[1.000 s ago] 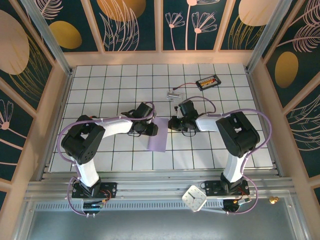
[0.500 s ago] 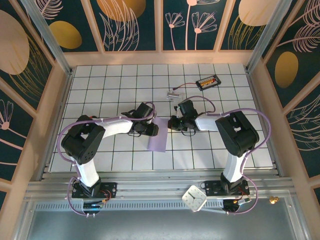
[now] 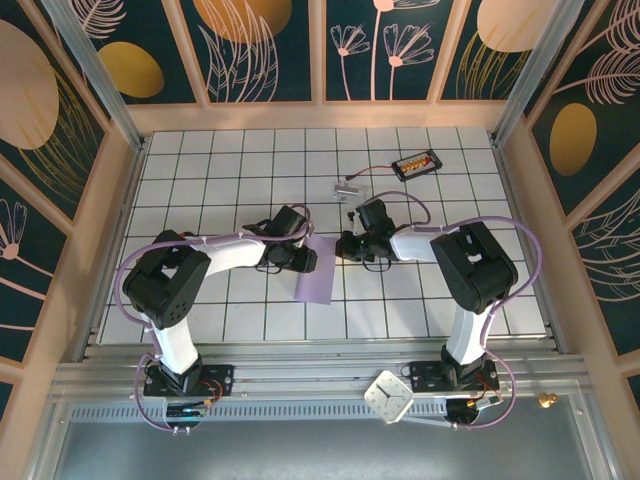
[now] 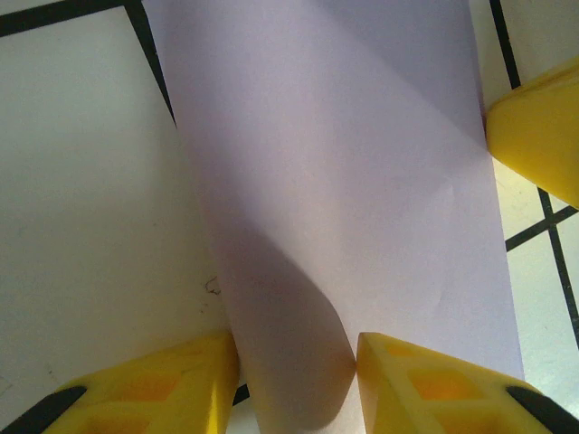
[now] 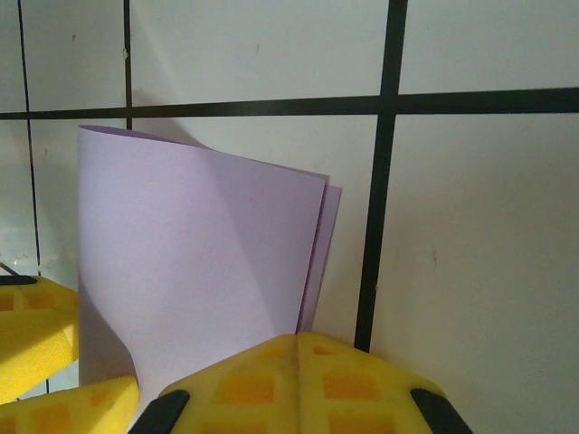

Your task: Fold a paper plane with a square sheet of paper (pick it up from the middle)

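Note:
The square sheet of paper (image 3: pixel 315 281) is lavender and lies doubled over into a narrow strip on the white tiles at mid-table. The paper plane is out of view. My left gripper (image 3: pixel 307 261) comes in from the left. Its yellow fingers (image 4: pixel 158 389) are part open around the rounded fold of the sheet (image 4: pixel 344 181). My right gripper (image 3: pixel 346 246) is shut, its tips (image 5: pixel 297 348) at the sheet's (image 5: pixel 199 253) two open edges. I cannot tell whether those edges are pinched or only pressed. The left gripper's fingers (image 5: pixel 36 334) show in the right wrist view.
A small clear plastic piece with a wire (image 3: pixel 348 187) and a black pack with orange cells (image 3: pixel 416 163) lie behind the grippers. A white clock-like square (image 3: pixel 388 395) sits on the near rail. Patterned walls close in the tiled table (image 3: pixel 200 180) on three sides.

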